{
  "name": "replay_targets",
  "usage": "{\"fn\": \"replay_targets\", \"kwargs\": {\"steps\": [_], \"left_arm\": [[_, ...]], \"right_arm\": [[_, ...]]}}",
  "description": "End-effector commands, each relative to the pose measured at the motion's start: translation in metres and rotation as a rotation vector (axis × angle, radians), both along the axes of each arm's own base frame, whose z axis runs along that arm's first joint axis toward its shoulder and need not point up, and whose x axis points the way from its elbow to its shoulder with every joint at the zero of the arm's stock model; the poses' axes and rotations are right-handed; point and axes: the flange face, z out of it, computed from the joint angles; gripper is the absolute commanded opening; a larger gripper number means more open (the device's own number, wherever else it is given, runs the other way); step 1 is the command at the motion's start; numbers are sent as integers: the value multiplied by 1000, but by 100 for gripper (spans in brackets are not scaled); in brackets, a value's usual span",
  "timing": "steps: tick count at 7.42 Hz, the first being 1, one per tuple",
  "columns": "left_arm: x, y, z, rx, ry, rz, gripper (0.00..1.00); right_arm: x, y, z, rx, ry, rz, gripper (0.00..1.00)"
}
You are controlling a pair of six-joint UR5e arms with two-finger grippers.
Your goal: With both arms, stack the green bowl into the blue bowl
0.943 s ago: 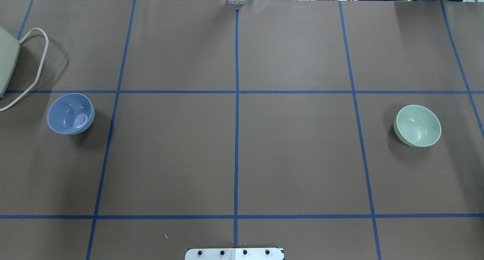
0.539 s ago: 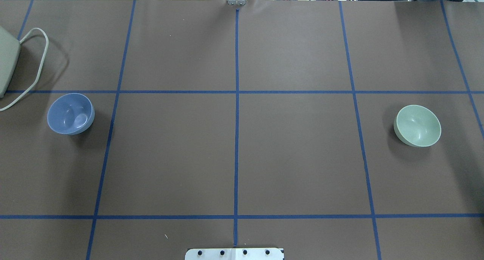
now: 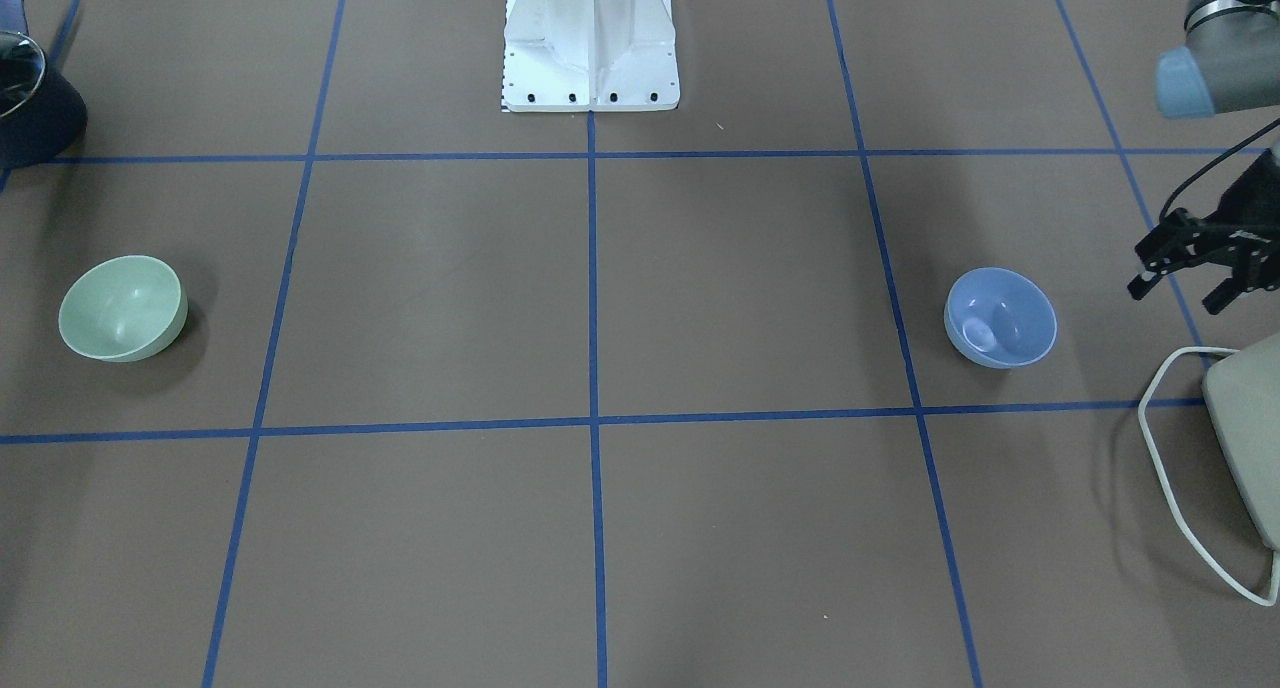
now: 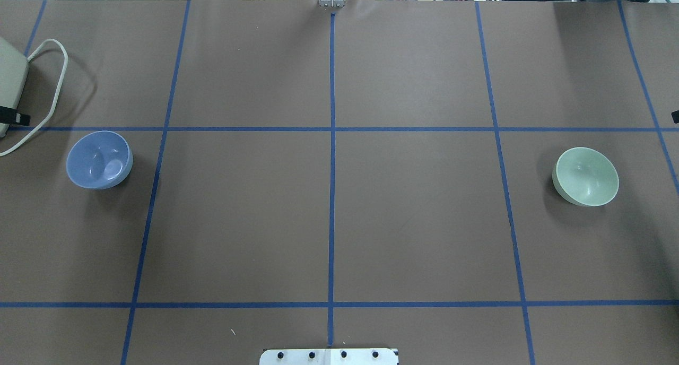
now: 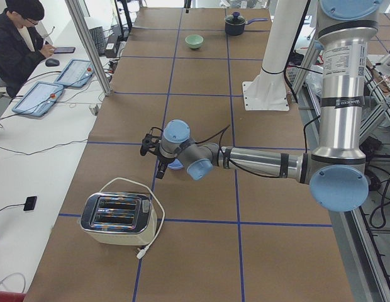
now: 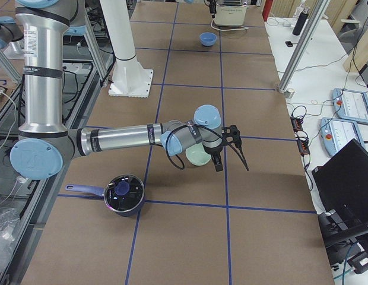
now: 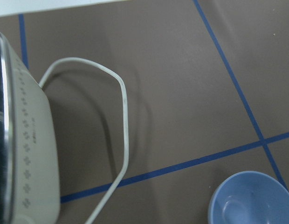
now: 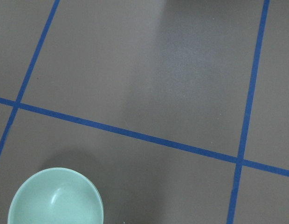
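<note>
green bowl (image 4: 585, 176): set upright, 3 o'clock in overhead view.
blue bowl (image 4: 99, 159): set upright at 9 o'clock, untouched.
left gripper (image 3: 1180, 293): jaws held wide, empty, near blue bowl.
right gripper (image 6: 231, 163): jaws held wide.

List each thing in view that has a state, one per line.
green bowl, upright, empty, ungripped.
blue bowl, upright, empty, ungripped.
left gripper, open, holding nothing.
right gripper, open.
pot, covered.
toaster, unplugged.
</note>
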Motion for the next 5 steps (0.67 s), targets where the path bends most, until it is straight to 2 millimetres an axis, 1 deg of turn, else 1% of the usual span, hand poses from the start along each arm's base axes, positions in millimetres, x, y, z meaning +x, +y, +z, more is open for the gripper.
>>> {"fn": "replay_targets", "kwargs": {"steps": [1,2,3,4,5], "left_arm": [[74,6,3,-32,-44,-4,97],[89,12,6,-32,-50,30,84],[95,14,5,-25,-51,47,60],[96,15,9,-27,-55,51,39],[96,14,9,-27,-57,52,22]], "right_arm": [[-3,2,2,-3,5,4,100],[-3,2,2,-3,5,4,100],[-3,3,3,-5,5,4,100],[-3,3,3,-3,6,3,100],[-2,2,3,-3,13,8,100]]}}
